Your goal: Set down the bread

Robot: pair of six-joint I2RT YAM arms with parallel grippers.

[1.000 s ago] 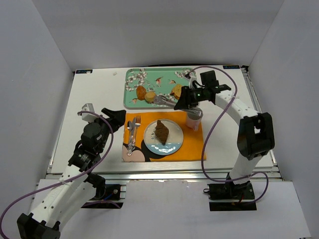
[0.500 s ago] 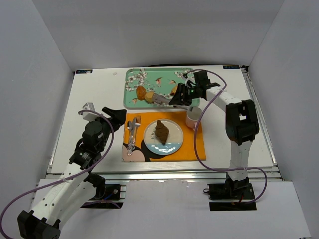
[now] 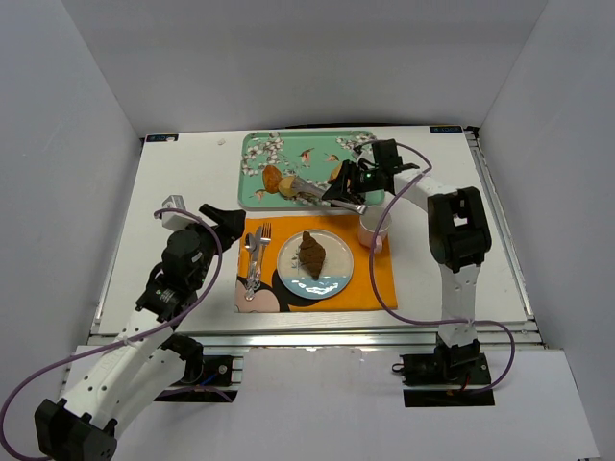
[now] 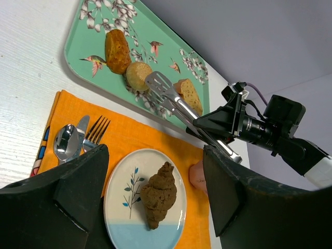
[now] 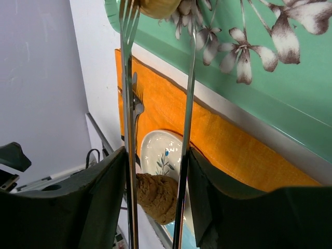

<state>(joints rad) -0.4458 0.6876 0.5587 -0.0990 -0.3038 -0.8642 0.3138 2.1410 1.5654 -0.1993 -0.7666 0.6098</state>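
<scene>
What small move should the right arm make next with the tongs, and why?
Probably ease the tongs slightly forward over the round roll on the tray, so that they can close on it. The right gripper holds them with the blades apart, and the right wrist view shows the roll only at their tips, not yet between them.

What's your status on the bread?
Left gripper open, idle. Right gripper part open on tongs, tips at the round bun on the tray. One bread already on the plate. Nothing blocking.
</scene>
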